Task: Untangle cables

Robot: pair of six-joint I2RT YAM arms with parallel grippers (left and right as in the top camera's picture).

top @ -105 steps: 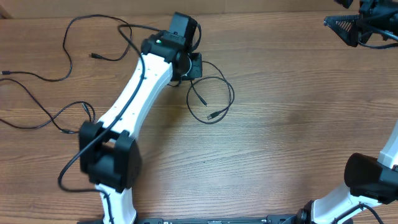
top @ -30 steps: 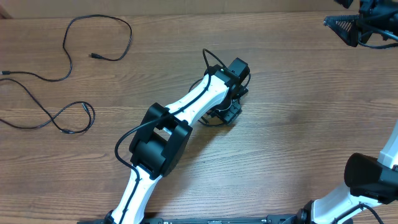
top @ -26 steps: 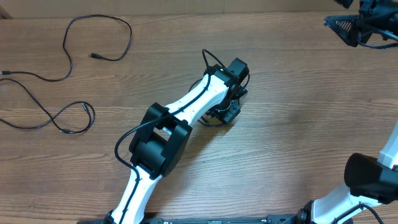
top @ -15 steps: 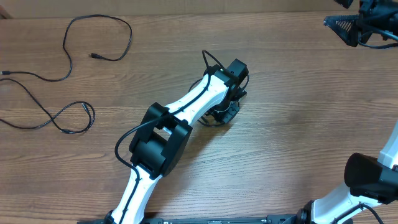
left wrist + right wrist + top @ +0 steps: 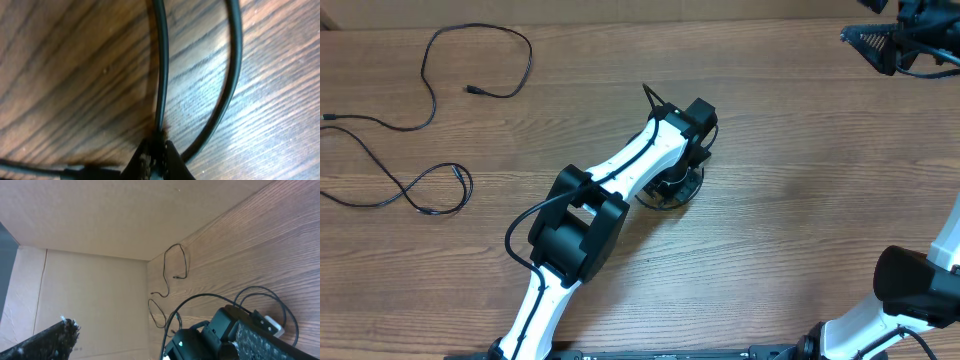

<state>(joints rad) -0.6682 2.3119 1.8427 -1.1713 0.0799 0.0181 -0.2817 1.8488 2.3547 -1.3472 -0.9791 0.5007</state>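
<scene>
A: What is nearest the robot's side?

B: The bases of both arms, at the near edge of the wooden table (image 5: pixel 800 220). From there the left arm (image 5: pixel 620 170) reaches diagonally toward the middle.

A: And its hand?

B: The left gripper (image 5: pixel 676 186) is down at the tabletop in the middle, jaws pressed together on a looped cable (image 5: pixel 670 205). In the left wrist view the fingertips (image 5: pixel 150 157) meet with one black strand pinched between them. That strand runs straight away from the tips across the wood. A second strand of the same loop curves off beside it to the right.

A: How much of the loop shows from above?

B: Only an arc on the wood, just under and around the gripper. The arm hides the rest.

A: Where are the other cables?

B: There are two more on the left side, well apart from the gripper. The nearer cable (image 5: pixel 470 185) wanders in from the left edge and closes into a small loop. Beyond it the farther cable (image 5: pixel 530 55) rises in a tall arch toward the far left corner, with a plug end lying inside the arch. The two come close at the left edge, and I cannot tell whether they touch.

A: And the right hand?

B: The right gripper (image 5: pixel 865 22) is over the far right corner, well away from every cable, jaws spread wide with nothing between them
</scene>
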